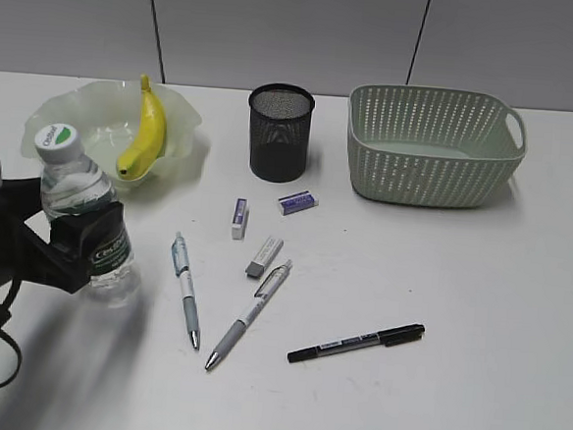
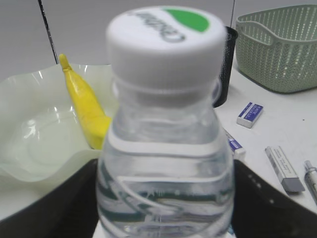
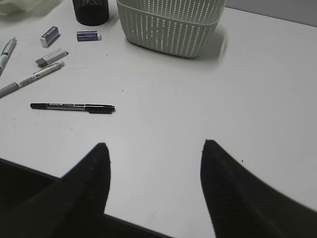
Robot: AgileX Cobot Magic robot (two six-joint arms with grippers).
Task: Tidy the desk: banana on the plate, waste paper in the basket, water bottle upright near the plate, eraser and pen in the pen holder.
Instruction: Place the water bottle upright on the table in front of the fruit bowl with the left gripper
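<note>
Water bottle upright in the left gripper, beside the plate

The water bottle (image 1: pixel 85 211) stands near-vertical, cap up, just in front of the plate (image 1: pixel 181 109); the left gripper (image 1: pixel 73 244) is clamped around its labelled body. The right gripper (image 3: pixel 153 171), jaws apart and empty, hovers well away, over the front of the table.

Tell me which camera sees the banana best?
The exterior view: the whole banana shows, lying in the plate with its stem pointing up and back. The left wrist view shows only part of it, with the water bottle hiding its lower end. The right wrist view doesn't show it at all.
</note>
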